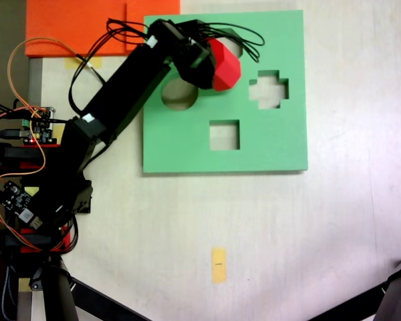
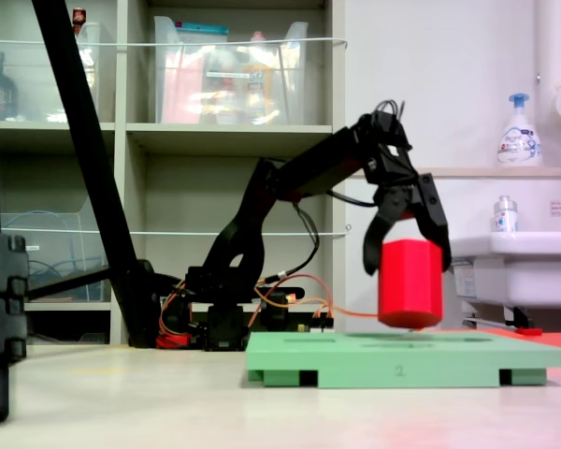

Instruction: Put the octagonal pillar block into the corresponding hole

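The gripper (image 2: 408, 245) is clenched on the red block (image 2: 410, 282), one jaw down each side of its upper part. The block hangs upright just above the green board (image 2: 407, 358); whether its underside touches the board cannot be told. In the top-down fixed view the block (image 1: 224, 65) covers part of the hole (image 1: 235, 49) at the board's (image 1: 274, 144) far edge. A round cutout (image 1: 180, 95), a cross cutout (image 1: 268, 89) and a square cutout (image 1: 224, 135) lie nearby. An orange sheet (image 1: 80, 25) lies beside the board's corner. The block is bright red and faceted.
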Controlling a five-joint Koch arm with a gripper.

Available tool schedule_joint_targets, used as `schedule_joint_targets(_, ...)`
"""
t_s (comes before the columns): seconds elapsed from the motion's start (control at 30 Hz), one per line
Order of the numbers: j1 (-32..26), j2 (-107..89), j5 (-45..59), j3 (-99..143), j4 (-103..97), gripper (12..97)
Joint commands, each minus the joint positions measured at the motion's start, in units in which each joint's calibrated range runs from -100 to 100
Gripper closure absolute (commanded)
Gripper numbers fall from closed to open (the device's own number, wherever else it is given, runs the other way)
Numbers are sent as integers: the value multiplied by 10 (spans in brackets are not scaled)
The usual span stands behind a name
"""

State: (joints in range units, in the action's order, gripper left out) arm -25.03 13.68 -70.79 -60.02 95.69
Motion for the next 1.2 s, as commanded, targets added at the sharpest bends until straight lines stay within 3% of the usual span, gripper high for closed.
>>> schedule_joint_targets(0.0,-10,-6,-15,-42,-74,767)
schedule_joint_targets(1.17,-26,98,-61,-49,-170,762)
